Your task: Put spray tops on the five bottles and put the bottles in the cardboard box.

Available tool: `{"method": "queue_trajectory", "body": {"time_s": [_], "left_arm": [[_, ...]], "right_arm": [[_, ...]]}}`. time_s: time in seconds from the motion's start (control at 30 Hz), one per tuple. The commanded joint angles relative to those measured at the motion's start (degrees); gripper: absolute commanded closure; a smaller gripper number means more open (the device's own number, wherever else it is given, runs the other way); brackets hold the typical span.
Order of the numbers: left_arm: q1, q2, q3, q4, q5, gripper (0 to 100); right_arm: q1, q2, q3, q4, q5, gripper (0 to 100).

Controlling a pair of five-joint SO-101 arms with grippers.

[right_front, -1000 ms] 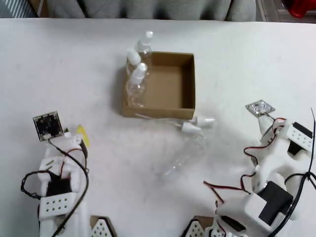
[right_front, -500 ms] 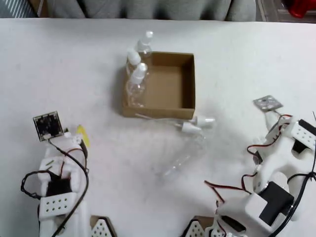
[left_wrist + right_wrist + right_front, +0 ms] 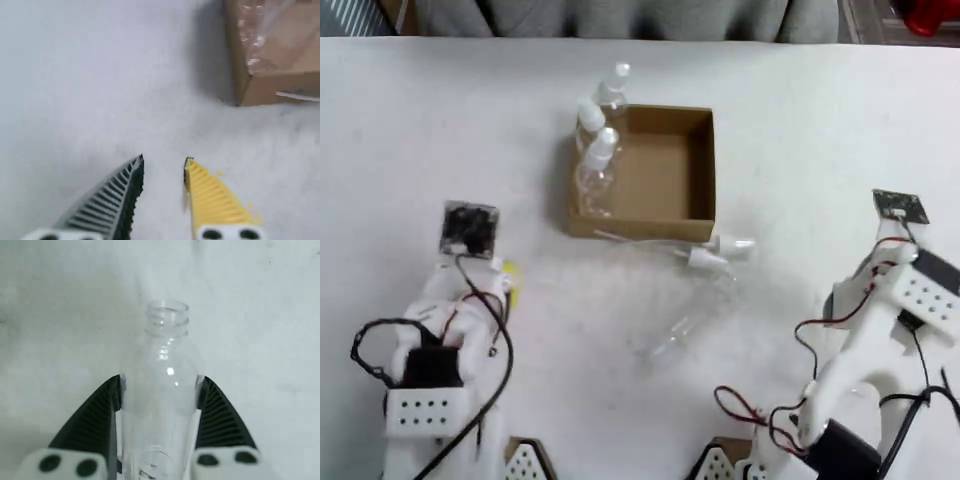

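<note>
The cardboard box (image 3: 692, 170) stands open at mid-table. Three clear bottles with white spray tops (image 3: 598, 150) stand upright along its left wall. Near the box's front corner lie two loose spray tops (image 3: 718, 250). A bare clear bottle (image 3: 692, 312) lies on the table in front of them. My right gripper (image 3: 160, 380) is shut on another clear bottle (image 3: 167, 355) with an open threaded neck, held over the white table. My left gripper (image 3: 163, 162) hangs open and empty above the table, short of the box's front left corner (image 3: 250, 85); it appears as a yellow finger (image 3: 507, 278) in the high view.
The right arm (image 3: 900, 300) stands by the table's right edge and the left arm (image 3: 440, 340) at the front left. The white table (image 3: 470, 120) is bare to the left of the box and behind it.
The left arm has moved forward and right, toward the box. The right arm has swung away to the right, toward the table's edge.
</note>
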Motion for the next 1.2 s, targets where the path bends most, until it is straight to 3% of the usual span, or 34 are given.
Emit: {"method": "queue_trajectory", "body": {"time_s": [0.0,0.1,0.27,0.53,0.6,0.77,0.97,1.17], "left_arm": [[7.8,-0.7,-10.7,9.8,-5.2,92],[14.4,-0.7,-13.8,12.3,-6.7,92],[23.5,-0.7,-13.8,9.5,-7.9,92],[35.7,6.7,-14.1,7.0,-30.7,81],[36.7,10.9,-14.2,4.0,-35.6,83],[36.8,24.7,-18.6,-10.9,-35.8,85],[37.5,44.8,-30.8,-14.3,-36.0,85],[37.9,59.1,-36.0,-23.1,-36.0,85]], "right_arm": [[-2.6,-2.4,2.8,-6.5,-6.0,98.2],[-2.6,-2.4,4.5,-9.2,-9.2,98.2],[-0.8,-2.2,4.9,-11.0,-10.4,98.2],[0.1,-2.3,6.1,-12.1,-10.0,98.2],[0.2,-2.3,6.1,-12.3,-9.9,98.2],[0.8,-2.3,5.8,-12.3,-9.8,98.2],[0.7,-2.3,5.8,-12.4,-9.8,98.2],[0.7,-2.3,6.2,-13.8,-9.9,98.2]]}}
